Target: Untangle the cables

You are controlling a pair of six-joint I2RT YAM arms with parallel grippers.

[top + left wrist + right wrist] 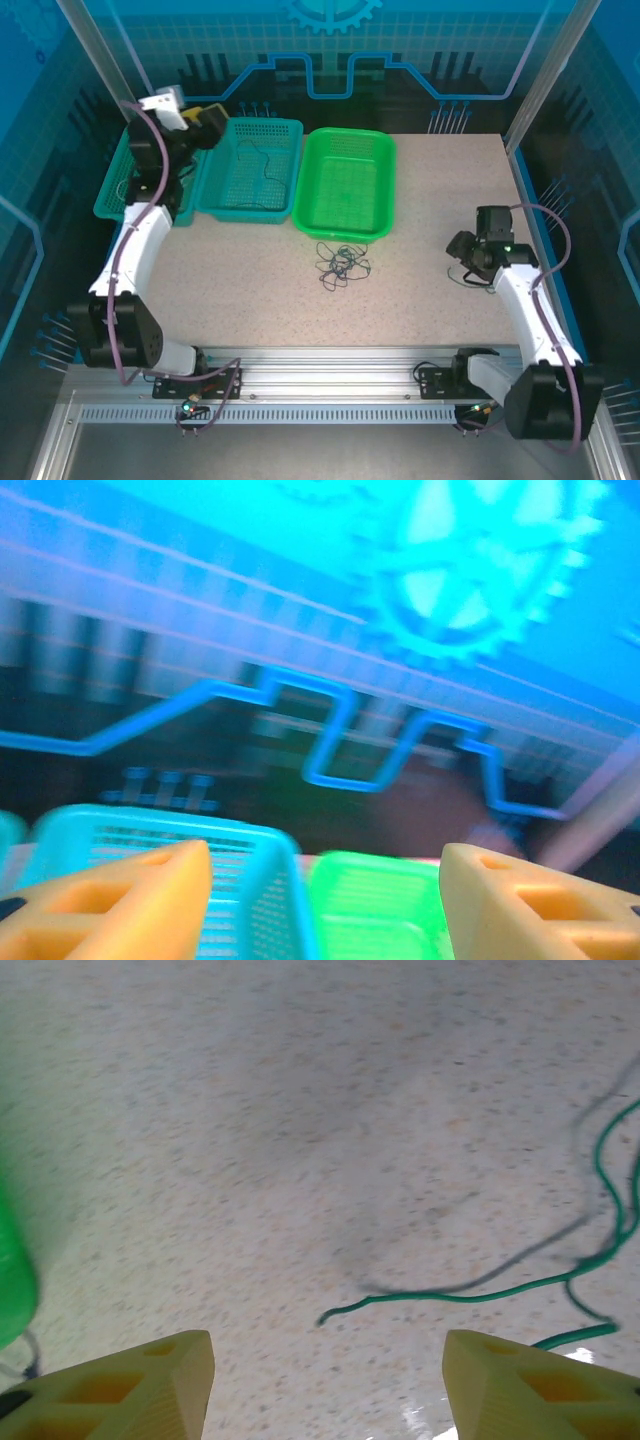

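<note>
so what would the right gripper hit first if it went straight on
Probably the loose end of the green wire lying on the table, just ahead of the right gripper. Depth is unclear, so it might touch bare table first.

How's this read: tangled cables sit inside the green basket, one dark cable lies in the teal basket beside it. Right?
Not quite. The tangled cables lie on the table just in front of the green basket, not inside it, as the top external view shows. The dark cable in the teal basket is right.

Nothing legible here — no words, labels, brands or numbers can be read.
</note>
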